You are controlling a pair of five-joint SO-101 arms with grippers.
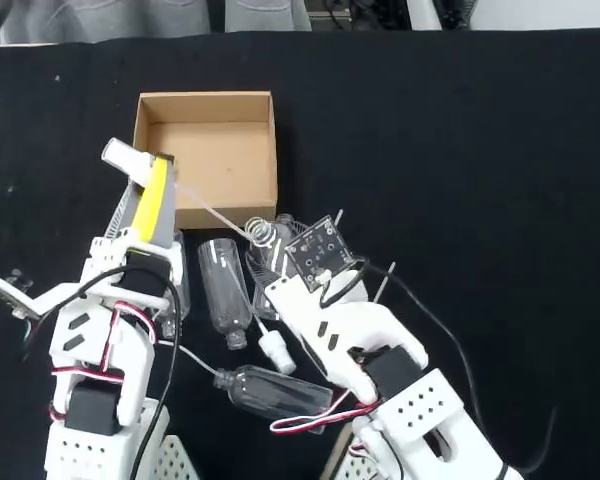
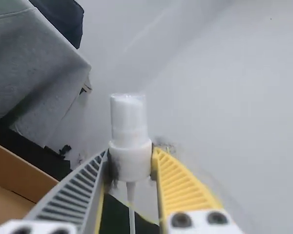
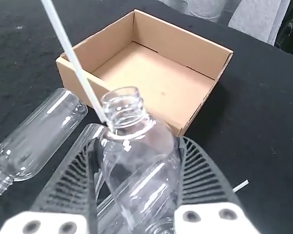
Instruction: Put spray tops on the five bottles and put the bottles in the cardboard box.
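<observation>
My left gripper point(image 1: 148, 172) point(image 2: 129, 168) is shut on a white spray top point(image 1: 123, 157) point(image 2: 130, 134), held over the cardboard box's point(image 1: 205, 150) near left corner. The top's thin dip tube point(image 1: 212, 214) point(image 3: 72, 57) slants down to a clear bottle point(image 1: 267, 238) point(image 3: 136, 161). My right gripper point(image 1: 272, 248) point(image 3: 139, 144) is shut on that bottle, tilted with its open mouth toward the box point(image 3: 158, 73). The tube's tip touches the outside of the bottle's neck, beside the mouth.
More clear bottles lie on the black table: one point(image 1: 224, 288) point(image 3: 36, 132) partly under the left arm, one between the arms, one point(image 1: 275, 392) nearer the front. A loose white spray top point(image 1: 277, 352) lies between them. The box stands open with a bare floor.
</observation>
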